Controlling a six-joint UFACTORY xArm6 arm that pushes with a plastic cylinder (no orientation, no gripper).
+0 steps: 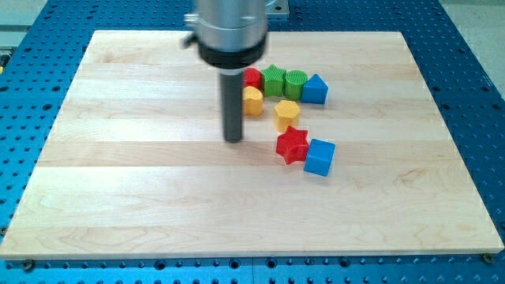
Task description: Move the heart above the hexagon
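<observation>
The yellow heart point(253, 101) lies just right of my rod, in the upper middle of the wooden board point(126, 197). The yellow hexagon point(286, 114) lies to the heart's lower right, a small gap apart. My tip point(233, 141) rests on the board to the lower left of the heart, close to it, and left of the red star point(293, 145). I cannot tell whether the rod touches the heart.
A row sits above the heart: a red block point(252, 77) partly hidden by the rod, a green star point(274, 80), a green cylinder point(296, 81) and a blue block point(315, 89). A blue cube point(319, 156) touches the red star's right side.
</observation>
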